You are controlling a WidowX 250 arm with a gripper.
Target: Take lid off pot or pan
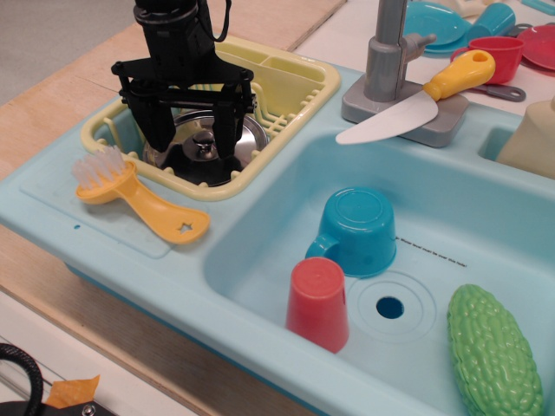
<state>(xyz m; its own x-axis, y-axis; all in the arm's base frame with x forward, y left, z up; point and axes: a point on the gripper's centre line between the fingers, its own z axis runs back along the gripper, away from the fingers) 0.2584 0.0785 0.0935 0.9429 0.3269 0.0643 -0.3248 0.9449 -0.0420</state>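
The shiny steel lid [250, 135] lies flat in the yellow dish rack [299, 82] at the upper left, with its small round knob [204, 146] in the centre. The pot sits under the lid and is almost wholly hidden by it. My black gripper [195, 149] is open and low over the lid. One finger [160, 139] stands left of the knob and the other [228, 139] right of it, both close to the lid's surface. The jaws are apart and hold nothing.
A yellow brush [130, 195] lies on the counter left of the light blue sink [486, 217]. In the sink are an upturned blue cup [357, 230], a red cup [318, 303] and a green gourd [492, 351]. A toy knife [416, 100] rests by the grey faucet [390, 52].
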